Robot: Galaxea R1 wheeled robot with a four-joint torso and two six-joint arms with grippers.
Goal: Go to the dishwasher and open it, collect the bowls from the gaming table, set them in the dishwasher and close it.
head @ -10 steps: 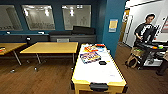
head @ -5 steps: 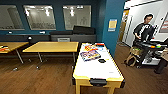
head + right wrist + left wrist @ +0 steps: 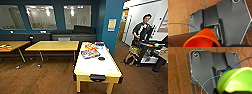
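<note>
Green bowl (image 3: 236,80) close against left wrist, orange bowl (image 3: 202,38) against right; finger state impossible to tell; likely light, stiff, slick plastic; best pinched across rim.

1. A glossy lime-green bowl of smooth plastic (image 3: 236,80) in the left wrist view, with bright highlights across its rounded side.
2. An orange bowl of smooth plastic (image 3: 202,38) in the right wrist view, with a softer, half-matt sheen.
3. A brown wooden plank floor (image 3: 37,80), with visible grain and a low shine.
4. A long yellow-framed games table with a smooth white top (image 3: 96,66) that reflects light; the top looks like laminate, though the view is too soft to be sure.
5. A plain yellow table with a matt top (image 3: 53,45) on thin metal legs.
6. A dark blue painted wall (image 3: 105,22), matt, set with shiny glass panes (image 3: 41,17).
</note>
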